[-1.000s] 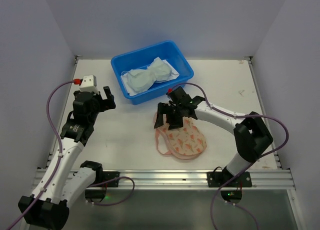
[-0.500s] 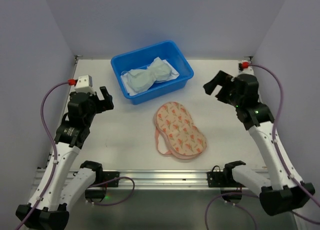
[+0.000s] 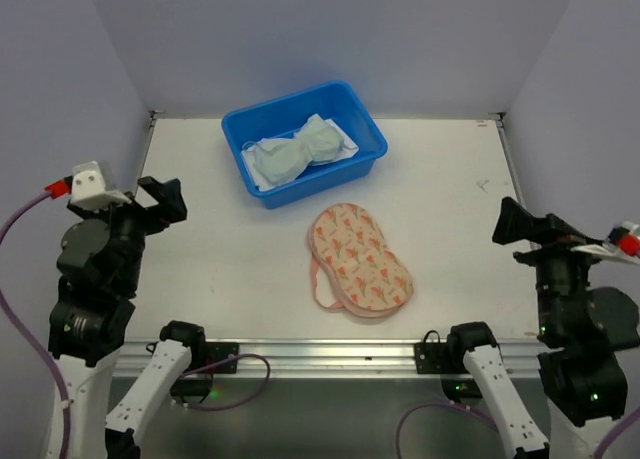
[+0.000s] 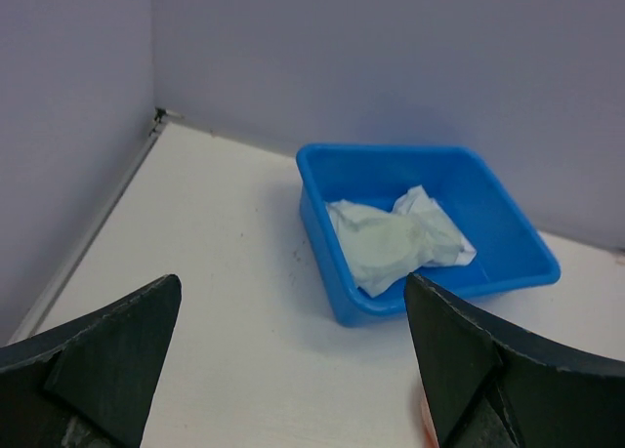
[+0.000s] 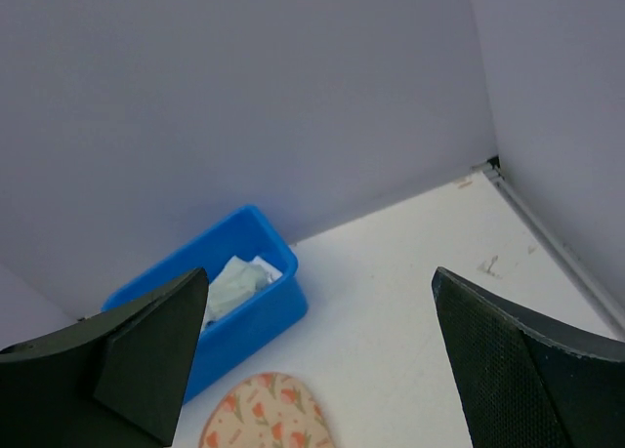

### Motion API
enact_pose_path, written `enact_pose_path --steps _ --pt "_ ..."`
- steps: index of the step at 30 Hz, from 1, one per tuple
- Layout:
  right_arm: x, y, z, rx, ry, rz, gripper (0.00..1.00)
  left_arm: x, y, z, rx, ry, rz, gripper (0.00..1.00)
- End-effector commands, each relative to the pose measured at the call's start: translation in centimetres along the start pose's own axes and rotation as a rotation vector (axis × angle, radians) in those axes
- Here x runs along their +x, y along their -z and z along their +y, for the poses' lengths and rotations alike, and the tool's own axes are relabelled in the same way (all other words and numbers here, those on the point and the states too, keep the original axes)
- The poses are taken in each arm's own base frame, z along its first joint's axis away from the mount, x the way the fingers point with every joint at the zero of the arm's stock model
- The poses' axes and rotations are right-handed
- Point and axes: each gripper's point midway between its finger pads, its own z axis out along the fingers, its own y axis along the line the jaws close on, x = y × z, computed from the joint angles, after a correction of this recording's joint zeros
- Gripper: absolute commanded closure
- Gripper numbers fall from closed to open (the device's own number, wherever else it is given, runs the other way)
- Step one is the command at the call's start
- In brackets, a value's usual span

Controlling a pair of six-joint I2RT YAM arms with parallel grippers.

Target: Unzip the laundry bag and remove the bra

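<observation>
Top external alone: whole laundry bag [image 3: 360,259]

Smooth glossy plastic blue bin [image 3: 325,179]; soft matt cloth bra [image 3: 298,151]; matt printed fabric laundry bag [image 3: 360,257]; smooth matt white table [image 3: 450,179]; bare metal front rail [image 3: 330,354].

The floral laundry bag [image 3: 362,260] lies flat near the middle of the white worktop [image 3: 230,264], its pink loop curling off its left edge. Just behind it, not touching, stands a blue bin [image 3: 316,188] set at a slant, and the pale mint bra [image 3: 296,154] rests inside it. The left claw [image 3: 158,201] hangs over the worktop's left edge and the right claw [image 3: 518,235] over its right edge. Both are well apart from the bag, jaws spread and gripping nothing.
</observation>
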Motion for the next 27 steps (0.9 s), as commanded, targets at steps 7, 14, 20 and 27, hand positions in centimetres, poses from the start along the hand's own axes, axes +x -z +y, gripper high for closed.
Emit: enact_pose_path --steps 7,14,20,27 --pt "-3.2 5.3 0.0 -0.114 0.108 -0.154 0.01 -5.6 6.1 3.0 -0.082 0.015 -0.206 0.00" --pt "-2.9 6.4 0.2 -0.178 0.114 -0.196 0.01 -6.1 8.1 4.2 -0.120 0.032 -0.234 0.00" --pt "-2.5 6.6 0.2 -0.199 0.123 -0.193 0.01 -5.5 7.9 4.2 -0.114 0.034 -0.223 0.00" --pt "-2.4 6.7 0.1 -0.205 0.127 -0.200 0.01 -4.3 6.8 3.6 -0.090 0.030 -0.191 0.00"
